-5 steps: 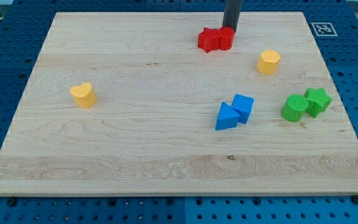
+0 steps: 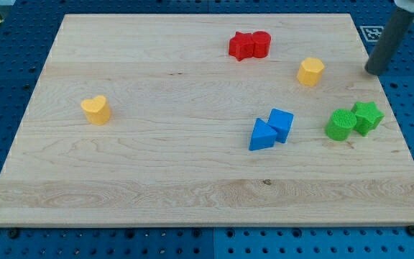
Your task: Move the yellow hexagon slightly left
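Note:
The yellow hexagon (image 2: 310,72) stands on the wooden board (image 2: 157,165) at the upper right. My tip (image 2: 373,71) is at the board's right edge, level with the hexagon and well to its right, with bare wood between them. The dark rod rises from the tip toward the view's top right corner.
A red star (image 2: 241,46) and a red cylinder (image 2: 261,44) touch near the top middle. A yellow heart (image 2: 95,109) sits at the left. Two blue blocks (image 2: 271,129) lie right of centre. A green cylinder (image 2: 341,124) and a green star (image 2: 367,116) sit below my tip.
My tip has swung from just behind the red cylinder at the top middle to the board's right edge, right of the yellow hexagon. No block has moved.

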